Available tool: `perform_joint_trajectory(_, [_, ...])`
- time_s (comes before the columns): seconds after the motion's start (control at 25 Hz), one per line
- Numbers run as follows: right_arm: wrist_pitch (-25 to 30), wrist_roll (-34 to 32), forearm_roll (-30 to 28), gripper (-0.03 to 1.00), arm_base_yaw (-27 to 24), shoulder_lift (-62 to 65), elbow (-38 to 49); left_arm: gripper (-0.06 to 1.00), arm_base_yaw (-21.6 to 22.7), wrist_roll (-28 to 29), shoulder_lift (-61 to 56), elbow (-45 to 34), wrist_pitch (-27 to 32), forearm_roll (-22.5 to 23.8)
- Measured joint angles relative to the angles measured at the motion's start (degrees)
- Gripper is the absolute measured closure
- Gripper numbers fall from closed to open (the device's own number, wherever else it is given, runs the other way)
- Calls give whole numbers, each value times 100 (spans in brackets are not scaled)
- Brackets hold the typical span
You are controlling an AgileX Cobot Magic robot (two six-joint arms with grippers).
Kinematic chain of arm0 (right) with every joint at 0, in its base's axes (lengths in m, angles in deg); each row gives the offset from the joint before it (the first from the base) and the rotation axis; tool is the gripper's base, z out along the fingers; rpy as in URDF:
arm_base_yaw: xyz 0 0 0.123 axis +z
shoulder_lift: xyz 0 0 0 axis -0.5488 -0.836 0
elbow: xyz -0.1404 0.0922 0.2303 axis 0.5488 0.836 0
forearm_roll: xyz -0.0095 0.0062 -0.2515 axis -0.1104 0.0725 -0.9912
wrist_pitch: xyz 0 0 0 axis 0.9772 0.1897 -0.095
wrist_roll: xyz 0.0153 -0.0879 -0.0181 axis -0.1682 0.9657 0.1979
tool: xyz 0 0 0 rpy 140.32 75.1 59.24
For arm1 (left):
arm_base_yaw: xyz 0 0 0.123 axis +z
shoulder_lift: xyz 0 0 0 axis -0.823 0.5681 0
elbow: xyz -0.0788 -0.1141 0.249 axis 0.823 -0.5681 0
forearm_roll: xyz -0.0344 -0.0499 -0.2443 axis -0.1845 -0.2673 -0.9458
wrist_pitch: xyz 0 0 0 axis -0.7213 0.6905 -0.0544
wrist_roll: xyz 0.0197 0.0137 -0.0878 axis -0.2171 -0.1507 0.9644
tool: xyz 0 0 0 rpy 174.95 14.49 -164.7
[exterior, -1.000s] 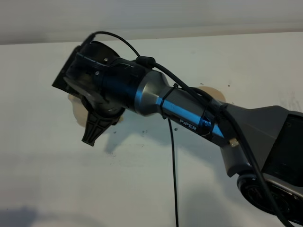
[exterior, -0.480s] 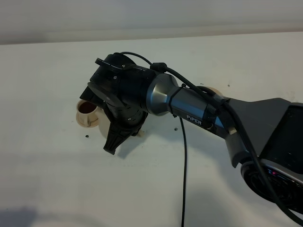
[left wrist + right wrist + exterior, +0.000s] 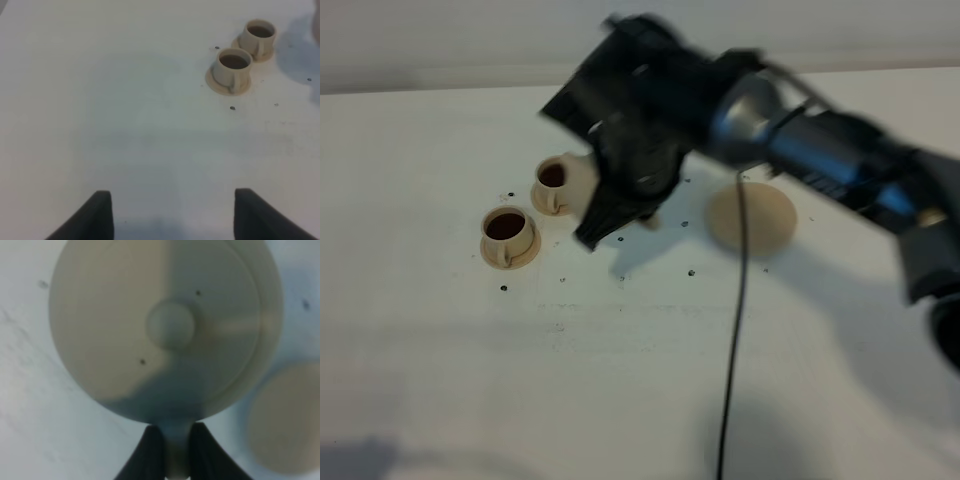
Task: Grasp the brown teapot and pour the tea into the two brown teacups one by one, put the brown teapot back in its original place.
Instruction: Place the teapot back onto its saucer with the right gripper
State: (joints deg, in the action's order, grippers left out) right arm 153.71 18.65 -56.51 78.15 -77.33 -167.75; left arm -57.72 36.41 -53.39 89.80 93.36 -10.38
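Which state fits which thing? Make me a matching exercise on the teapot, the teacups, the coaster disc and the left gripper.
1. squat light-tan clay teapot
2. two small light-tan cylindrical teacups
3. flat round light-tan coaster disc
4. left gripper

A. open, holding nothing
B. filled with dark tea
C. nothing resting on it
D. held by its handle in the right gripper

Pairs: 1-D, 2-B, 3-C, 4-A

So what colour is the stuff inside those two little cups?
Dark reddish brown, in both light-tan teacups: the near one and the far one. The exterior high view shows it best.
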Motion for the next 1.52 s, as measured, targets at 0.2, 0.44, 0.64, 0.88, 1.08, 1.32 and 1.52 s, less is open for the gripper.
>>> perform_joint_trajectory(0.2, [-78, -198, 75, 84, -572, 772, 1175, 42, 0, 0, 0, 0, 0, 0])
perform_joint_trajectory(0.44, [-1081, -414, 330, 84, -1263, 1149, 2403, 42, 0, 0, 0, 0, 0, 0])
perform_joint_trajectory(0.64, [-1913, -596, 361, 84, -1617, 1149, 2933, 42, 0, 0, 0, 0, 0, 0])
perform_joint_trajectory(0.88, [-2344, -677, 387, 84, -1855, 943, 3051, 42, 0, 0, 0, 0, 0, 0])
perform_joint_trajectory(1.08, [-2446, -730, 394, 84, -1877, 742, 3060, 42, 0, 0, 0, 0, 0, 0])
perform_joint_trajectory(1.32, [-2626, -831, 352, 84, -1888, 627, 3060, 42, 0, 0, 0, 0, 0, 0])
perform_joint_trajectory(1.52, [-2603, -864, 345, 84, -1888, 606, 3054, 42, 0, 0, 0, 0, 0, 0])
